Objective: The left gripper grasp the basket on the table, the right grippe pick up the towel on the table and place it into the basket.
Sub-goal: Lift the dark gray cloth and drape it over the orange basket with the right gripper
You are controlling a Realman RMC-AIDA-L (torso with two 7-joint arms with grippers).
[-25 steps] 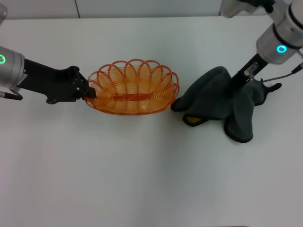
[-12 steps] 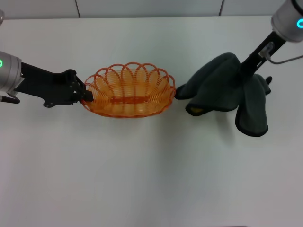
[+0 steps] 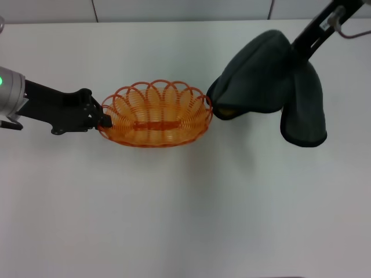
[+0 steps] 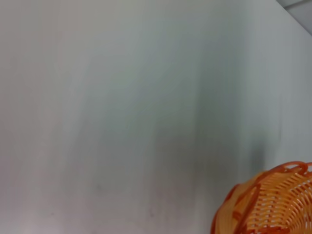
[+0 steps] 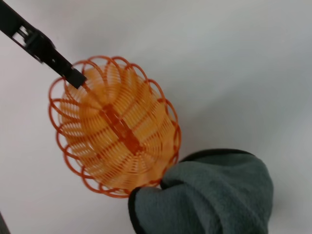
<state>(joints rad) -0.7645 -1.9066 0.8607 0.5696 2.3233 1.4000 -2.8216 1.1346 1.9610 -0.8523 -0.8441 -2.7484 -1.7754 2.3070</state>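
Observation:
The orange wire basket (image 3: 155, 114) sits on the white table (image 3: 185, 202) left of centre. My left gripper (image 3: 104, 120) is shut on its left rim; the same claw shows in the right wrist view (image 5: 73, 78). The dark grey-green towel (image 3: 272, 81) hangs lifted at the upper right, its lower left fold brushing the basket's right rim. My right gripper (image 3: 297, 49) is shut on the towel's top, its tips buried in the cloth. The right wrist view shows the basket (image 5: 114, 126) with the towel (image 5: 209, 195) beside it. A piece of the basket (image 4: 268, 204) shows in the left wrist view.
A yellow patch (image 3: 225, 111) shows under the towel's lower left fold. The table's back edge meets a pale wall (image 3: 174, 8) at the top of the head view.
My right gripper has risen and moved back with the towel, lifting it off the table. The basket and my left gripper have shifted slightly to the left.

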